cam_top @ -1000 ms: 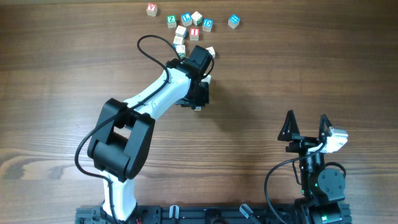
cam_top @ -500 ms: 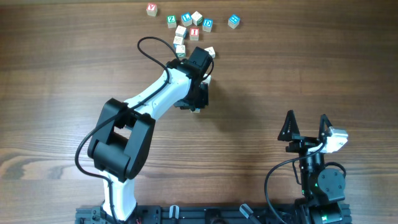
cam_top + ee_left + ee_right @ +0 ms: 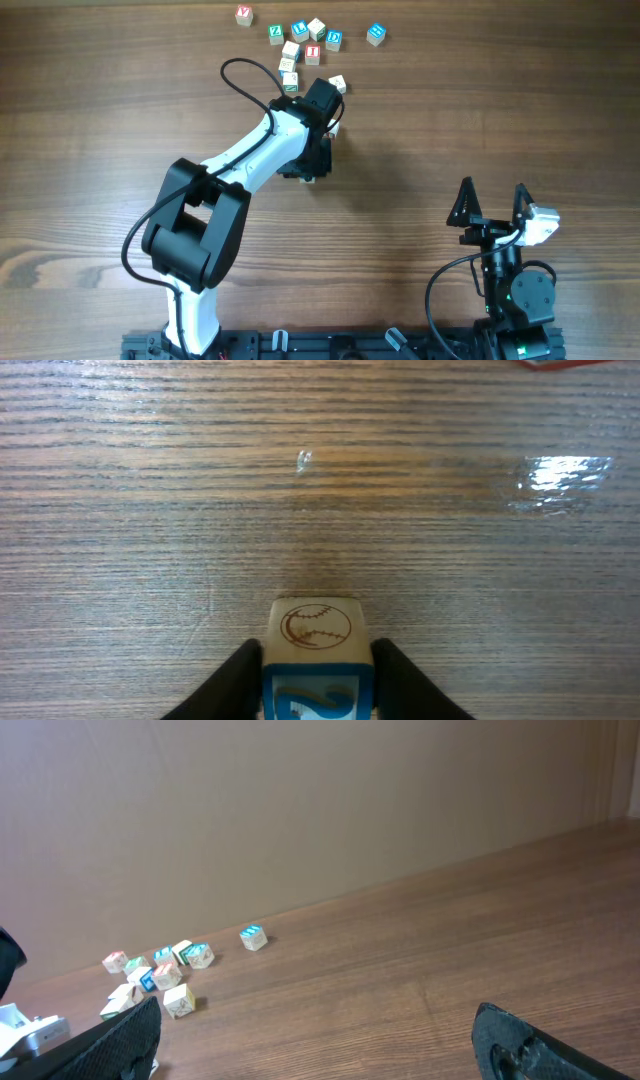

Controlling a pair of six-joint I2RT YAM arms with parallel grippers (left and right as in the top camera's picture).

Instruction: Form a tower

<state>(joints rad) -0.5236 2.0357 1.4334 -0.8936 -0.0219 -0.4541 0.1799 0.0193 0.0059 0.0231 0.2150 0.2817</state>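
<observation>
In the overhead view the tower (image 3: 289, 66) shows as a narrow column of pale letter cubes with green and red marks, at the far middle of the table. My left gripper (image 3: 313, 168) hangs just near and right of it. In the left wrist view its two dark fingers (image 3: 243, 668) press both sides of a pale letter cube (image 3: 318, 628) with a baseball drawing on top and a blue-framed front face. The cube sits low over the bare wood. My right gripper (image 3: 492, 202) stands open and empty at the near right, with nothing between the fingers (image 3: 315, 1030).
Several loose letter cubes lie scattered at the far edge: one red-marked (image 3: 244, 15), one blue (image 3: 375, 33), a pale one (image 3: 338, 84) beside the left wrist. The right wrist view shows the same cluster (image 3: 165, 970) far off to the left.
My left gripper has shifted slightly left and nearer with the cube between its fingers. The right arm has not moved.
</observation>
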